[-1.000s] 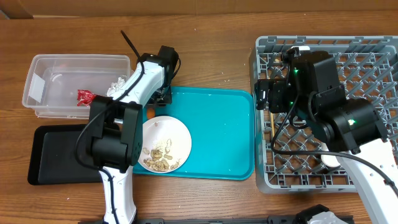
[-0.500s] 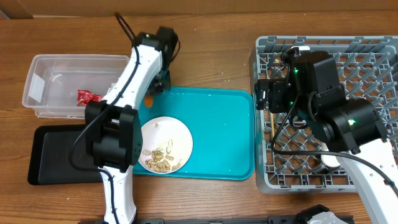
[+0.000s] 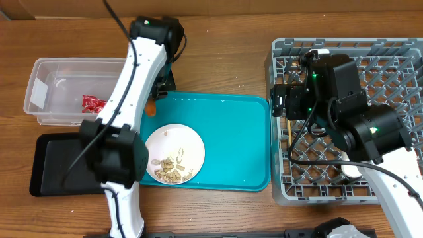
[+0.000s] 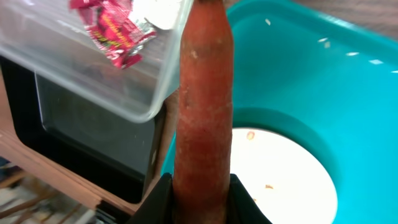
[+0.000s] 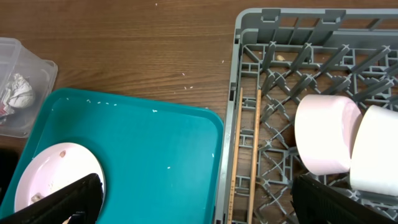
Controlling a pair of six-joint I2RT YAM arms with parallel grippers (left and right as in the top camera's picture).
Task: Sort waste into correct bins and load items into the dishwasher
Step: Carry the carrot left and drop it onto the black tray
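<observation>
1 teal tray (image 3: 231,139) — glossy — lies on the wooden table (image 3: 225,59).

Left arm (image 3: 135,63) reaches farther back now & its gripper (image 4: 199,194) carries the carrot (image 4: 204,99) away from the plate (image 3: 175,153), closer to the clear tub (image 3: 66,69).

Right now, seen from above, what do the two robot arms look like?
Both are white tubular links joined by chunky black cylindrical joints. The left arm carries a thin black cable; the right arm shows small green lights and looping black cables. The fingers are black.
</observation>
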